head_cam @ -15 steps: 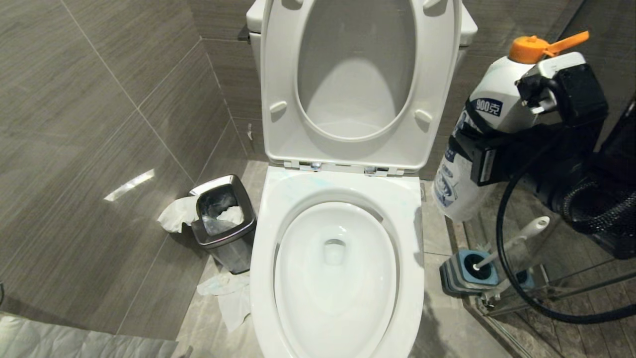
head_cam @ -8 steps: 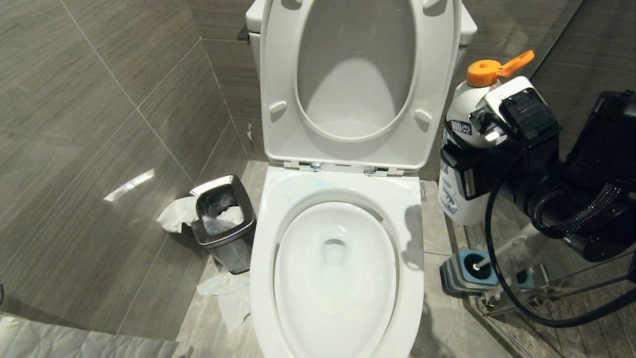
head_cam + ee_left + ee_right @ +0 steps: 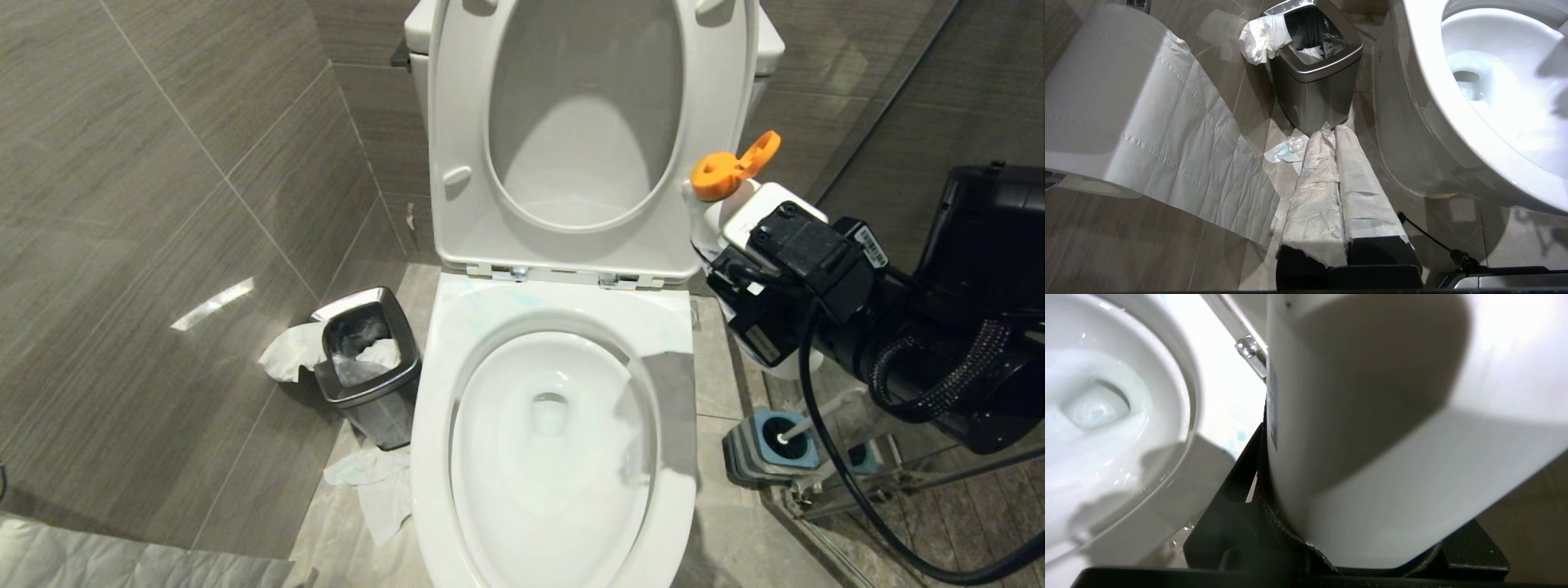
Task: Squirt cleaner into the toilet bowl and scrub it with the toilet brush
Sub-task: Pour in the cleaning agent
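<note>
Our right gripper (image 3: 739,282) is clamped around a white cleaner bottle (image 3: 718,216), holding it in the air just off the right side of the toilet bowl (image 3: 555,457), level with the hinge of the raised seat. Its orange cap (image 3: 717,175) is flipped open and leans toward the seat (image 3: 588,131). In the right wrist view the bottle's white body (image 3: 1392,437) fills the space between the black fingers (image 3: 1241,490), pressed against them.

We see the bowl at the middle of the floor — glossy white, oval, water at its drain, with seat and lid standing upright against the tank. A grey shadow falls across the right rim of the bowl.

On the floor right of the bowl, the toilet brush (image 3: 804,420) stands in its blue-and-grey holder (image 3: 767,445), its white handle slanting up behind a black cable (image 3: 824,425).

Our left gripper (image 3: 1331,163) is parked low on the bowl's left side, its two paper-wrapped fingers pressed together on nothing, pointing forward.

Left of the bowl sits a small square steel bin (image 3: 367,367) with crumpled tissue (image 3: 290,351) draped at its edge — more paper (image 3: 375,486) lies on the floor tiles in front of it. A toilet-paper roll (image 3: 1106,102) with a long loose sheet hangs beside the left gripper.
</note>
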